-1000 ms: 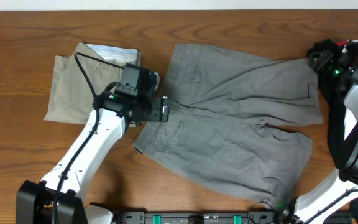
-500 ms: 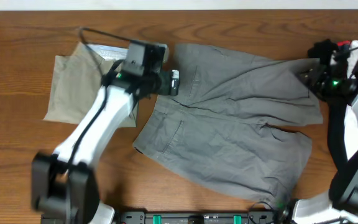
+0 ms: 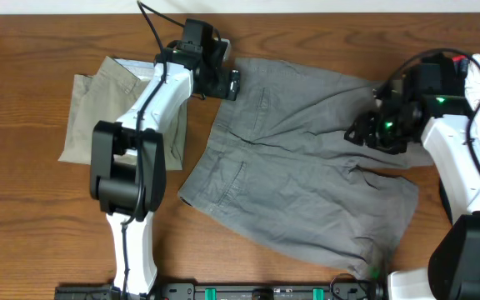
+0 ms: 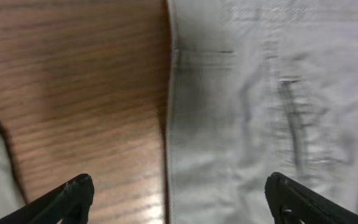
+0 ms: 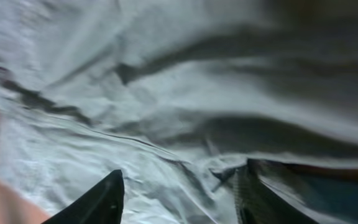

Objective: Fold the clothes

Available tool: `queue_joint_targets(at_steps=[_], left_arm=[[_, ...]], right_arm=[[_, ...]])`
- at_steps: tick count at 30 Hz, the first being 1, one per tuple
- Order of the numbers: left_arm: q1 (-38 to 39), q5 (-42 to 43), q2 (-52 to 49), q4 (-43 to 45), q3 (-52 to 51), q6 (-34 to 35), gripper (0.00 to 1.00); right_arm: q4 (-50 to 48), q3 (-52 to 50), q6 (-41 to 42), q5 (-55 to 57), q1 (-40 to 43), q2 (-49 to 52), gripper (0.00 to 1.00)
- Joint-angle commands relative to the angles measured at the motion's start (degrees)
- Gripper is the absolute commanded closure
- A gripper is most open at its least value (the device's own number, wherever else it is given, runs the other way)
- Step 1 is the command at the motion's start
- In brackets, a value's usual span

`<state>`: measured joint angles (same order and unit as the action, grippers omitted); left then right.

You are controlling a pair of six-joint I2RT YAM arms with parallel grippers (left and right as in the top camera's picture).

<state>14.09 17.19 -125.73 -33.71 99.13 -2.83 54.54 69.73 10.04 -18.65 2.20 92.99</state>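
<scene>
Grey shorts (image 3: 307,175) lie spread flat on the table (image 3: 23,208), unfolded. Left gripper (image 3: 232,83) hangs wide open over the waistband (image 3: 215,133) corner, and right gripper (image 3: 363,133) is parted above a leg. Next, both probably pinch edges to fold.

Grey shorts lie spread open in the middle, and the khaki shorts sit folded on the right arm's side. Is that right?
Not quite. The overhead view shows the khaki shorts folded on the left arm's side, not the right. The grey shorts do lie spread open in the middle.
</scene>
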Motion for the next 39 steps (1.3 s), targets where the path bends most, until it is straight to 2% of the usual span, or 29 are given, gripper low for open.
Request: queue_joint_targets(at_steps=[1, 4, 7, 11, 12, 13, 16, 19, 24, 29, 32, 34, 36, 39], left_arm=[[0.1, 3.0, -3.3, 0.6, 1.1, -3.0, 0.12], [0.1, 4.6, -5.4, 1.6, 1.1, -3.0, 0.18], [0.1, 5.8, -6.8, 2.1, 1.1, -3.0, 0.30], [0.0, 5.3, -7.2, 2.1, 0.9, -4.2, 0.73], [-0.1, 3.8, -7.1, 2.1, 0.9, -4.0, 0.87], [-0.3, 1.5, -7.1, 1.9, 0.9, -3.3, 0.94], [-1.1, -2.2, -7.1, 1.4, 0.9, -1.9, 0.94], [-2.8, -5.4, -7.1, 0.9, 1.0, 0.7, 0.94], [-7.0, -6.3, -6.5, 0.0, 1.1, 4.5, 0.94], [-10.2, -6.1, -5.0, -0.2, 1.1, 4.7, 0.94], [-10.6, -5.7, -4.1, -0.3, 1.1, 4.6, 0.94], [-10.4, -4.8, -3.6, -0.6, 1.2, 4.2, 0.94], [-10.1, -4.1, -3.4, -0.9, 1.2, 3.9, 0.94], [-9.8, -4.2, -3.4, -1.4, 1.2, 4.0, 0.94]], right_arm=[[0.6, 0.3, 2.5, 9.0, -1.5, -0.2, 0.50], [0.5, 0.2, 4.0, 10.2, -1.4, 0.6, 0.49], [0.5, 0.2, 5.4, 11.4, -1.4, 2.4, 0.48], [0.5, 0.2, 5.8, 11.6, -1.4, 6.4, 0.48], [0.3, 0.2, 5.8, 11.9, -1.4, 7.7, 0.48], [-0.3, 0.2, 5.9, 12.7, -1.3, 9.1, 0.49], [-2.8, 0.2, 7.7, 15.6, -1.1, 13.0, 0.57], [-6.3, 0.2, 7.7, 15.7, -0.9, 15.6, 0.68], [-7.7, 0.2, 7.7, 20.2, -0.9, 17.5, 0.75], [-5.6, 0.2, 7.7, 27.8, -0.1, 17.8, 0.81], [-5.6, 0.2, 7.7, 27.8, 0.9, 17.8, 0.84], [-5.7, 0.5, 7.3, 24.7, 1.8, 17.4, 0.91], [-6.8, 1.4, 1.8, 15.9, 2.6, 16.2, 0.91], [-9.7, 2.5, -4.7, 0.9, 3.8, 13.1, 0.73]])
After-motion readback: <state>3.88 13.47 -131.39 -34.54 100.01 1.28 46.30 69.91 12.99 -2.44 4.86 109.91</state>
